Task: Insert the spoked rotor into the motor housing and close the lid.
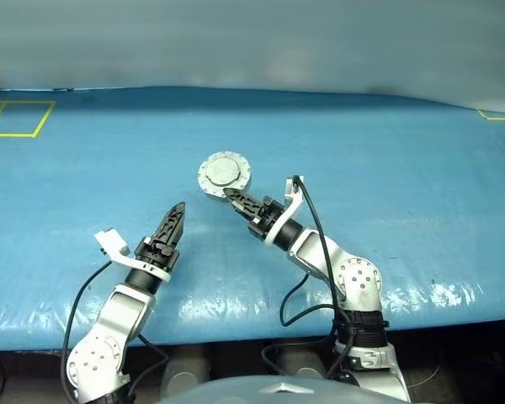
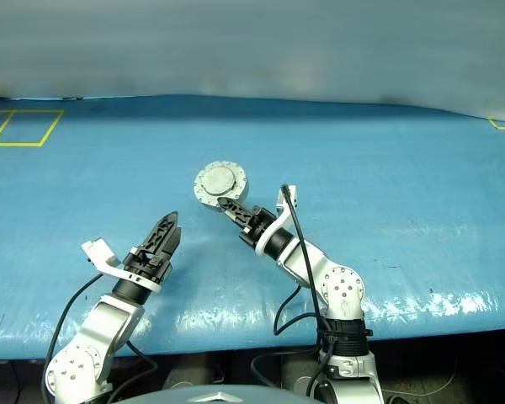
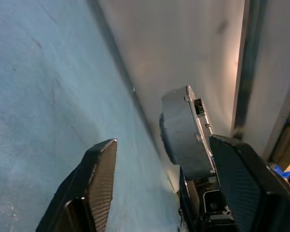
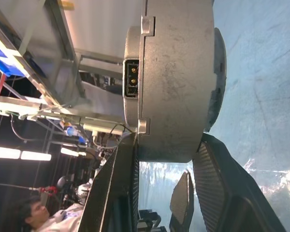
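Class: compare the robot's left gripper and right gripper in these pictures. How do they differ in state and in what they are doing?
1. The left gripper is open and empty; the right gripper is closed on the motor housing.
2. The left gripper hangs apart over the blue table; the right gripper reaches to the housing and clamps its edge.
Shared: both have two black ribbed fingers and point forward.

Even, bright overhead light; white glare streaks along the blue plastic-covered worktop (image 1: 236, 303) near its front edge. Backgrounds look soft in the wrist views, with strip lamps glowing.
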Robot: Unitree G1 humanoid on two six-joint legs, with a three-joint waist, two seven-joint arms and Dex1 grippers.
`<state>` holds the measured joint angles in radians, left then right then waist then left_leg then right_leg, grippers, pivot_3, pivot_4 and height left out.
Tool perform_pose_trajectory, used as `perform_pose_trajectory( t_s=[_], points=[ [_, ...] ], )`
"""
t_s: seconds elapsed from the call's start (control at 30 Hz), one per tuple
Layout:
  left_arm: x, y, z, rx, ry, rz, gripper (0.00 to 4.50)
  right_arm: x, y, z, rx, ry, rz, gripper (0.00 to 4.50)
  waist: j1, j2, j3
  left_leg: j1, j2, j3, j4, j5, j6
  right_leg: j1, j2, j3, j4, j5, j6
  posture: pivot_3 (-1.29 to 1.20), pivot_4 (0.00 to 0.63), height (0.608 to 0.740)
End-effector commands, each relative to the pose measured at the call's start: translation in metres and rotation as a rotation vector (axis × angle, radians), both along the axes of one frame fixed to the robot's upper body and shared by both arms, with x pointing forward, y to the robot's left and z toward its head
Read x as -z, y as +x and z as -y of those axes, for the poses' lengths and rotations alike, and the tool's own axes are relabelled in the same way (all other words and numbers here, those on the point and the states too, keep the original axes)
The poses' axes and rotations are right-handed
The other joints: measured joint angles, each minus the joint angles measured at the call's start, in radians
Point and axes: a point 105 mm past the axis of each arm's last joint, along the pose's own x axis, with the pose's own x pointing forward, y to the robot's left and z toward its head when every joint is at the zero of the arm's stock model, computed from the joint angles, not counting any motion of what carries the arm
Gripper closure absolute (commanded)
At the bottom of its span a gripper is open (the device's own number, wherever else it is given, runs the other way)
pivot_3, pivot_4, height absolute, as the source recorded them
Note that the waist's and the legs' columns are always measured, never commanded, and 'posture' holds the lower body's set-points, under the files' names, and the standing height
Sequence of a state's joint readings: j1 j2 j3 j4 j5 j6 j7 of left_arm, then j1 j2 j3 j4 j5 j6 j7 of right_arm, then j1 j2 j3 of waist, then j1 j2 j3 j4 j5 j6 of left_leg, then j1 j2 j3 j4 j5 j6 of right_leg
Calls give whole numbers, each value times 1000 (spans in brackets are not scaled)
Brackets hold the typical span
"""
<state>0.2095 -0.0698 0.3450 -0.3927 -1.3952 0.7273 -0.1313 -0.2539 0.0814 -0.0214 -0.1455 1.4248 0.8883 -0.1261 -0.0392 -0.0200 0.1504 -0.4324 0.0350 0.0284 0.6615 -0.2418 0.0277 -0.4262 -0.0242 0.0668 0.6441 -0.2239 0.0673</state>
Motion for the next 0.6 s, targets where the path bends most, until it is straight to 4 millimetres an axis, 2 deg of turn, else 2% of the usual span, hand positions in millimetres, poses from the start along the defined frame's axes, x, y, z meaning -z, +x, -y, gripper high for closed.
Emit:
perform_pose_trajectory(
  t_s=[0.03,0.13,0.43,0.6],
  points=[
    [3,-2,14,18,-130,-11,36,-33,-12,-15,-85,103,100,3287,0,0,0,0,0,0,0,0,0,0,0,0,0,0,-1,0,150,740],
    [3,-1,16,34,-176,-16,36,-34,-16,-20,-117,102,105,3287,0,0,0,0,0,0,0,0,0,0,0,0,0,0,-1,0,150,740],
    [-18,-5,15,73,-286,100,36,-29,-30,-34,-195,94,84,3287,0,0,0,0,-1,0,1,0,0,0,0,0,0,0,-1,0,150,740],
    [-15,-3,13,64,-300,81,36,-26,-35,-36,-216,95,68,3287,0,0,0,0,-5,0,1,0,0,0,0,0,0,0,-1,0,150,740]
  ],
)
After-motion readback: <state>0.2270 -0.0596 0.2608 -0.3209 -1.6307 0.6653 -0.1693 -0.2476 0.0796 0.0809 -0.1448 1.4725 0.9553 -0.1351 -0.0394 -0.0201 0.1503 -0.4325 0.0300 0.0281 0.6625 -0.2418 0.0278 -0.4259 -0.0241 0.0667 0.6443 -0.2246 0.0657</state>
